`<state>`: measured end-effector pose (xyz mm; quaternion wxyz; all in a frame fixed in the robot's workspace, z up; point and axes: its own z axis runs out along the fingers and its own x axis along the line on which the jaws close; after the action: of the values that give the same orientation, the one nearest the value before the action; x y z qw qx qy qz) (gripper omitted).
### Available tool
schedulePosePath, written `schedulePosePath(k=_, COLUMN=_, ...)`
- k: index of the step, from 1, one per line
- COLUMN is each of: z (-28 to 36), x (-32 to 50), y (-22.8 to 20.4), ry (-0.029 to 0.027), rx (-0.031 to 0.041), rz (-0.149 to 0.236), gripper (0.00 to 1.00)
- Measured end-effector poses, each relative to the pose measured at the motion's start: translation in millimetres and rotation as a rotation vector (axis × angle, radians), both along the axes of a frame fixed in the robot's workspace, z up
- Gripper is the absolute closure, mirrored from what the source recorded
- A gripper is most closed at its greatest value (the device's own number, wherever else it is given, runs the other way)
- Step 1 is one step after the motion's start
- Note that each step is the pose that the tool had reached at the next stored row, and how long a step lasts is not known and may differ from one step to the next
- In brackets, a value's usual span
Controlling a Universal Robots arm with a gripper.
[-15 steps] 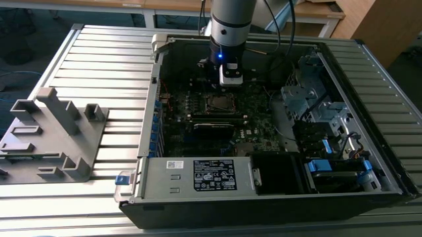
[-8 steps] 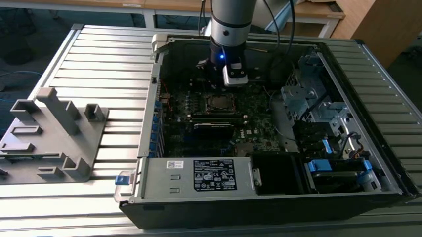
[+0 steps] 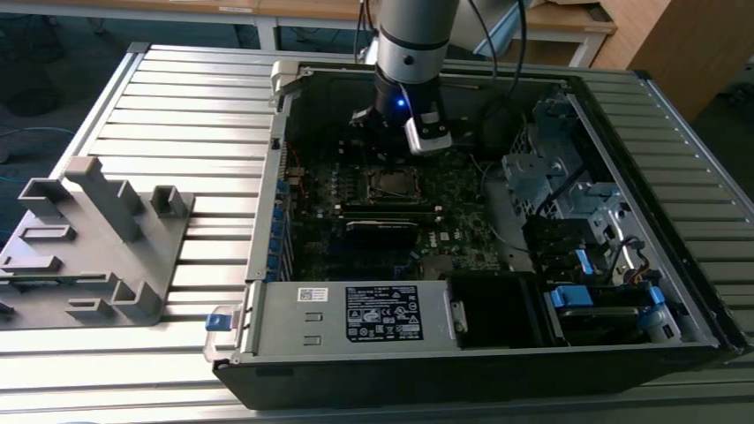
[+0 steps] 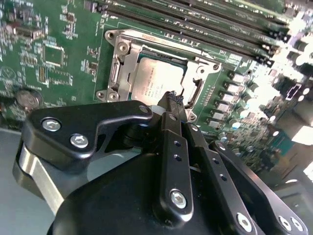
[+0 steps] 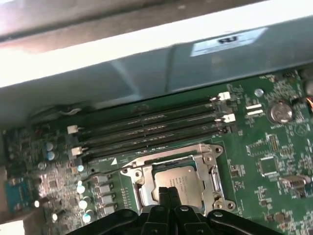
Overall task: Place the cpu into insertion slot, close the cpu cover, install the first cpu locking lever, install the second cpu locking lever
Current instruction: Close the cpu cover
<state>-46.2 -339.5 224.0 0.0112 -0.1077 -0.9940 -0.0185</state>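
The cpu [image 4: 157,81] has a dull grey metal face. The cpu cover [image 4: 126,68] is shiny silver metal. The hand [image 4: 172,100] is smooth, glossy black. The desk [image 3: 177,97] is ribbed, matt grey metal.

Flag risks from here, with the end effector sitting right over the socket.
1. The end effector has its closed tips right at the edge of the cpu, over the cover; a sideways slip could scrape either.
2. Memory sticks run close alongside the cover; a wide swing could catch them.
3. I cannot tell if the cover is fully seated, so pressing might skew it.
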Motion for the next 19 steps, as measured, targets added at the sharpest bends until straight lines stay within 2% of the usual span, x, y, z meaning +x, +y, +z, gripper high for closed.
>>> schedulePosePath(k=2, z=-0.1, x=0.0, y=0.0, ry=-0.0006, rx=0.0002, rz=0.023, gripper=0.89)
schedulePosePath(k=6, z=-0.5, x=0.0, y=0.0, ry=-0.0055, rx=0.0012, rz=0.07, gripper=0.89)
schedulePosePath(k=13, z=-0.6, x=0.0, y=0.0, ry=-0.0069, rx=0.0012, rz=0.075, gripper=0.89)
schedulePosePath(k=16, z=-0.9, x=0.0, y=0.0, ry=-0.0173, rx=0.0013, rz=0.088, gripper=0.89)
schedulePosePath(k=17, z=-0.9, x=0.0, y=0.0, ry=-0.0191, rx=0.0013, rz=0.091, gripper=0.89)
schedulePosePath(k=19, z=-0.9, x=0.0, y=0.0, ry=-0.0191, rx=0.0012, rz=0.091, gripper=0.89)
